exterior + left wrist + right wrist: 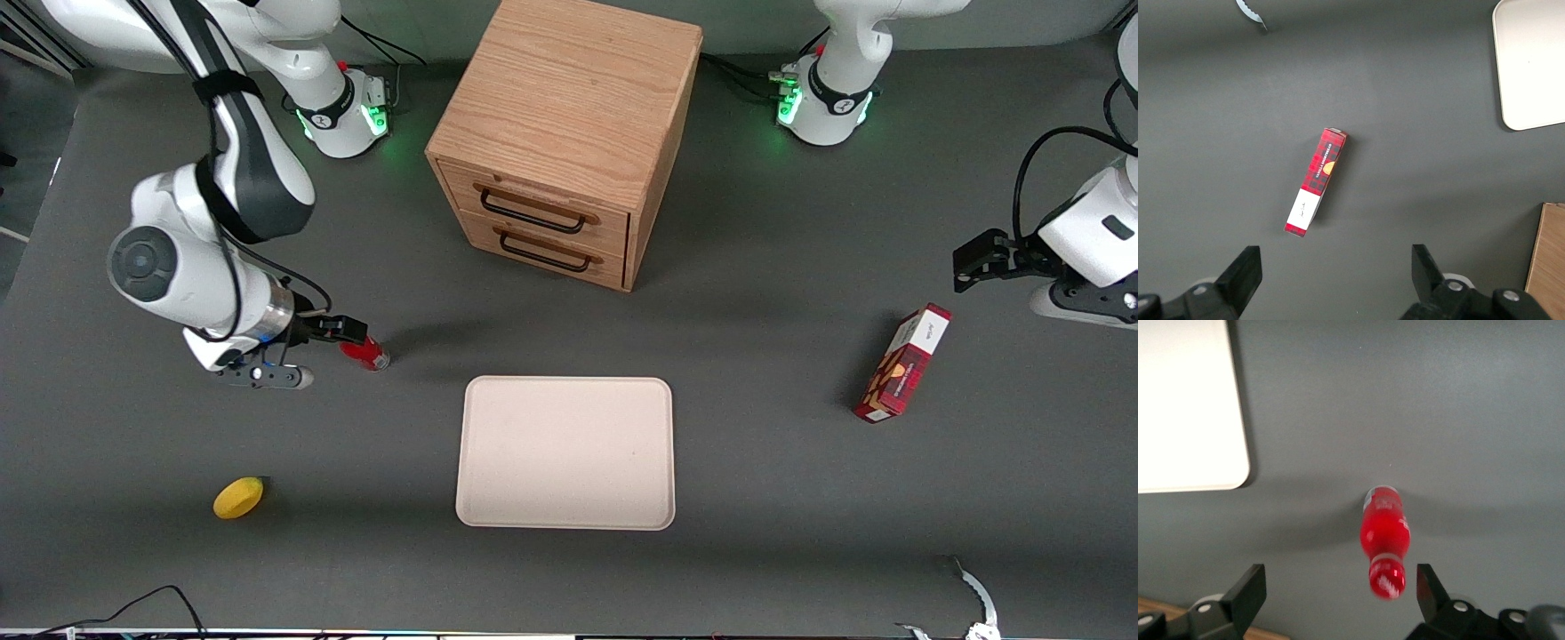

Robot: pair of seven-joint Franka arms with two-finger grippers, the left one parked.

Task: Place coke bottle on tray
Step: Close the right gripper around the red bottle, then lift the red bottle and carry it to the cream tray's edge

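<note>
still on the approach, my gripper point(1338, 587) spread wide over the coke bottle point(1385, 537), next i'd drop, pinch it, then carry to the tray point(565, 452).

Coke bottle point(1385, 535): glossy red plastic. Tray point(565, 452): matt cream. Drawer cabinet point(564, 133): grained wood. Tabletop point(782, 498): matt grey. End effector point(1338, 587) above bottle: black plastic.

Robotics lab, staged test setup. Dark grey matte counter point(756, 462) with white arm bases bolted on, green status lights glowing at the mounts point(378, 116), loose black cables point(133, 604) trailing at the edges. Odd mix of props laid out well apart: small wooden two-drawer cabinet point(569, 133), cream tray point(566, 452), red carton box point(902, 363), yellow lemon-like fruit point(238, 497). No household furnishing visible, just rig and props.
</note>
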